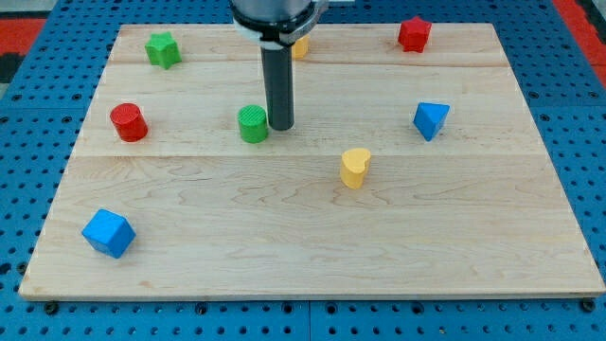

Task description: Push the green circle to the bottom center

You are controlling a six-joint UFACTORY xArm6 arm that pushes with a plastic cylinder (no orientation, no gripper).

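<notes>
The wooden board (312, 237) fills most of the view, lying on a blue pegboard (28, 142) that shows around its edges. From the view's top centre the arm's dark housing (275, 14) comes down into a straight rod (279, 85). My tip (281, 127) rests on the board just to the view's right of the green circle (253, 124), touching it or very nearly so; I cannot tell which. The arm carries no hand, so there is nothing to spread, press together or pinch with.

The green circle stands upright a little left of the board's centre, in its upper half, well apart from the bottom edge.

A blue cube (108, 233) sits near the bottom left corner. A blue triangular block (431, 120) lies toward the right edge. A red cylinder (128, 122) stands at the left, level with the green circle. A red star (414, 34) is at the top right, a green star (163, 49) at the top left. A yellow heart (355, 168) stands right of centre, below my tip. A yellow block (300, 47) peeks out behind the rod at the top; its shape is hidden.
</notes>
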